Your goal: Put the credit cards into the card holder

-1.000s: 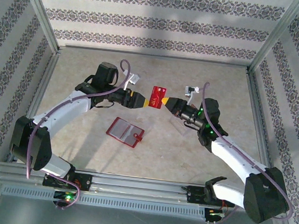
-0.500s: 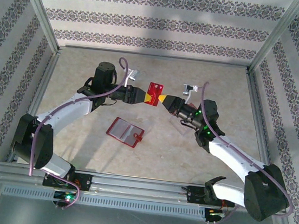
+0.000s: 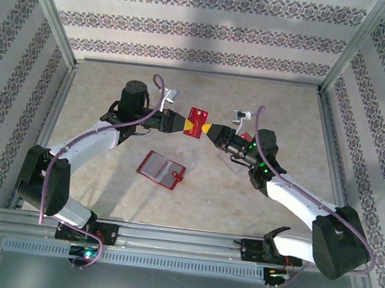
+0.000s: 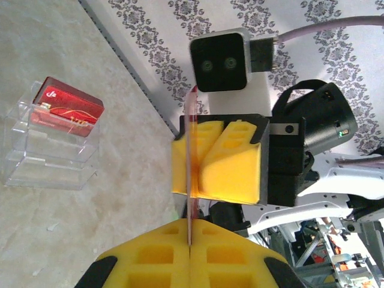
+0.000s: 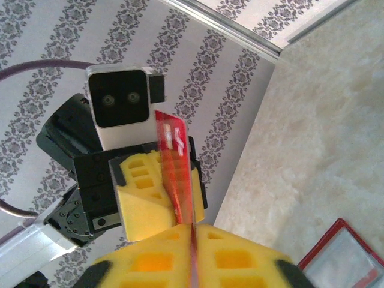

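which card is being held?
The card pinched between the left end effector and right end effector; the other cards sit in the clear tray.

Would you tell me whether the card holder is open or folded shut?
Open: the card holder lies spread flat, its greyish inside facing up.

Clear plastic tray (image 4: 54, 161), beige marbled tabletop (image 3: 206, 203), floral-striped walls (image 3: 207, 26), metal frame (image 3: 166, 243)

The right tool (image 5: 193, 233) presses its yellow fingers together at the bottom edge, pinching a red credit card (image 5: 178, 171) seen almost edge-on. The card rises to the left tool (image 5: 170, 201) opposite, whose yellow fingers clamp its far end. At lower right, a corner of the red card holder (image 5: 347, 261) lies on the beige bench (image 5: 324, 132).
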Available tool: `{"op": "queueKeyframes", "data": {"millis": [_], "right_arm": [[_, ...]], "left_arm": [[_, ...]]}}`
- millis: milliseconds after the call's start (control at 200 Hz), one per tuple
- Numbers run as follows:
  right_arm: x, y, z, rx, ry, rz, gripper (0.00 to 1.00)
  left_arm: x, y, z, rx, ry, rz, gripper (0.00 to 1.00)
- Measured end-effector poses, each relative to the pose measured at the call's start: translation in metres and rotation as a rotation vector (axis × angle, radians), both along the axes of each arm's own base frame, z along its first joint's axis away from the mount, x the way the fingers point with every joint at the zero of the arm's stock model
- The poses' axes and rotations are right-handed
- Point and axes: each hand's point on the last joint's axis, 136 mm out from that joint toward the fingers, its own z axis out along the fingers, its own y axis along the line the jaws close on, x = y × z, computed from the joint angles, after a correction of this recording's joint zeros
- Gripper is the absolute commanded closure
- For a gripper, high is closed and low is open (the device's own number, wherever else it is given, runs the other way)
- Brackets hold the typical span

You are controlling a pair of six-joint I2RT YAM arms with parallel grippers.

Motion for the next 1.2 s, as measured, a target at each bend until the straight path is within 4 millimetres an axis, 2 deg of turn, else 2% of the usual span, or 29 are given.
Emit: {"op": "queueKeyframes", "data": {"millis": [95,280,480,575,640,715,785,860,989,1204], "right_arm": [[-0.002,0.002,-0.002,-0.006,0.002,0.017,0.71],[-0.001,0.006,-0.007,-0.018,0.014,0.043,0.71],[0.001,0.009,-0.003,-0.017,0.005,0.057,0.86],[0.002,0.011,-0.001,-0.011,-0.001,0.071,0.98],[0.002,0.011,0.000,-0.006,0.000,0.075,1.00],[0.002,0.010,0.000,-0.006,-0.001,0.078,1.00],[0.003,0.009,-0.001,-0.007,0.000,0.076,1.00],[0.003,0.008,-0.003,-0.010,0.004,0.072,1.00],[-0.004,0.003,-0.014,-0.030,0.034,0.064,1.00],[-0.020,0.004,-0.044,-0.099,0.120,0.061,1.00]], "left_arm": [[0.000,0.000,0.000,0.000,0.002,0.000,1.00],[0.001,-0.001,0.002,-0.010,-0.001,0.000,1.00],[0.000,-0.001,-0.001,-0.013,-0.001,-0.002,1.00],[0.000,0.000,-0.002,-0.009,0.004,-0.002,1.00],[0.002,0.001,-0.004,-0.006,0.008,0.002,0.85],[0.002,0.002,-0.006,0.001,0.003,0.005,0.77],[0.003,0.003,-0.010,0.022,0.009,0.011,0.61],[0.005,0.004,-0.014,0.055,0.007,0.022,0.50],[0.010,0.017,-0.021,0.145,-0.028,0.067,0.45],[0.015,0.068,-0.029,0.386,-0.132,0.200,0.46]]}}
